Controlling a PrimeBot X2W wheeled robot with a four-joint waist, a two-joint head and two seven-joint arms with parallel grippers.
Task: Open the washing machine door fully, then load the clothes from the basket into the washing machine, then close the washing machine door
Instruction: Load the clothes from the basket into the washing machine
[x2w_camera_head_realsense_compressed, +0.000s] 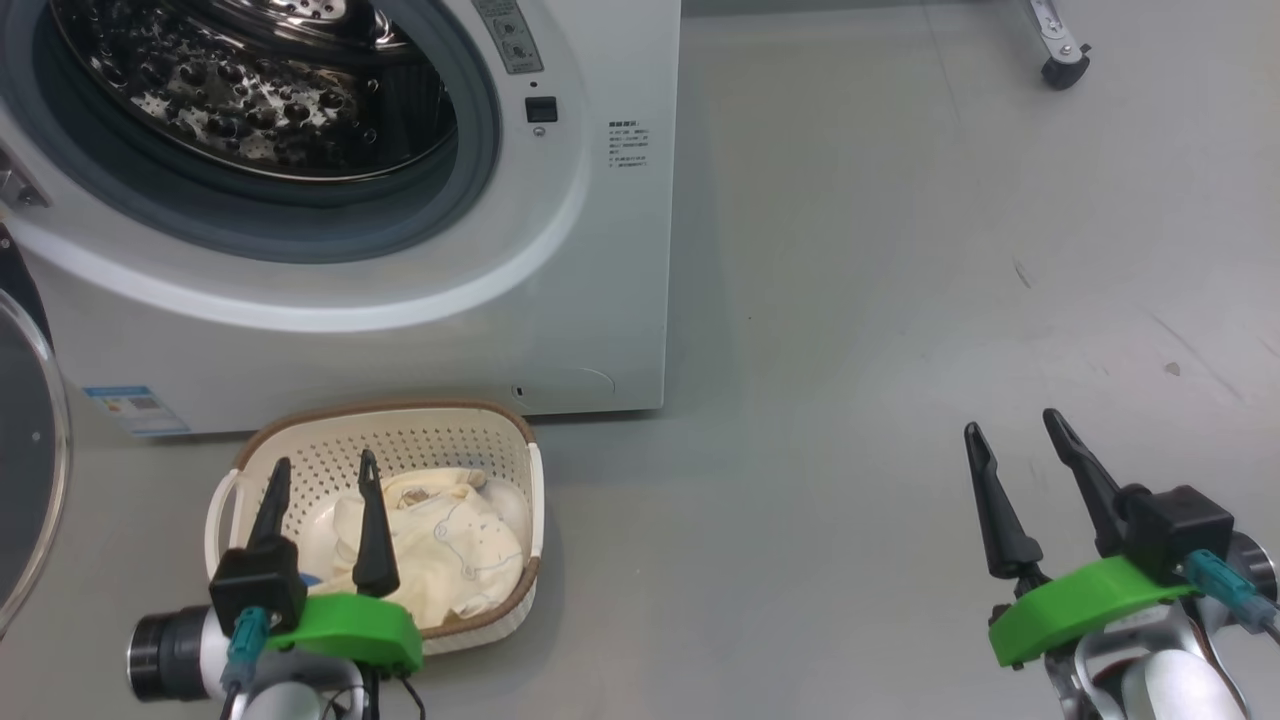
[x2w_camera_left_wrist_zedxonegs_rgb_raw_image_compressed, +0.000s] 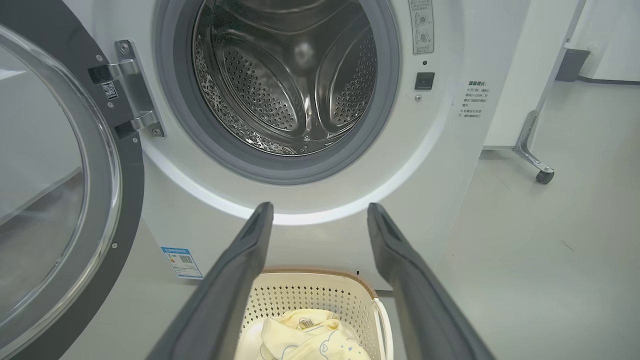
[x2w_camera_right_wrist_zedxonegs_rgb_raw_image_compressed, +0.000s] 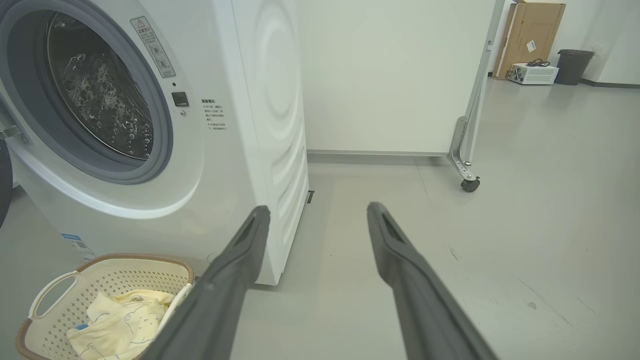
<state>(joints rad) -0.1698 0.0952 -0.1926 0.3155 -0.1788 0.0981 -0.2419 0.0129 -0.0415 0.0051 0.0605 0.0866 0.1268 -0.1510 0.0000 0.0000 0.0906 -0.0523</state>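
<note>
Nearest, the left gripper (x2w_camera_head_realsense_compressed: 325, 460) hangs over the basket (x2w_camera_head_realsense_compressed: 400, 408), jaws spread wide and empty. The clothes (x2w_camera_head_realsense_compressed: 440, 540) lie just below and slightly right of its fingers, a crumpled heap with no clear long axis. The right gripper (x2w_camera_head_realsense_compressed: 1012, 422), equally wide and empty, is well apart over bare floor (x2w_camera_head_realsense_compressed: 850, 400), so the left arm looks the one to dip. Beyond stands the washing machine (x2w_camera_head_realsense_compressed: 600, 250), the washing machine door (x2w_camera_head_realsense_compressed: 25, 450) swung out on the left.

My head camera looking down on basket (x2w_camera_head_realsense_compressed: 420, 445) and washing machine (x2w_camera_head_realsense_compressed: 560, 300), my wrist cameras low, facing both, left nearer.
</note>
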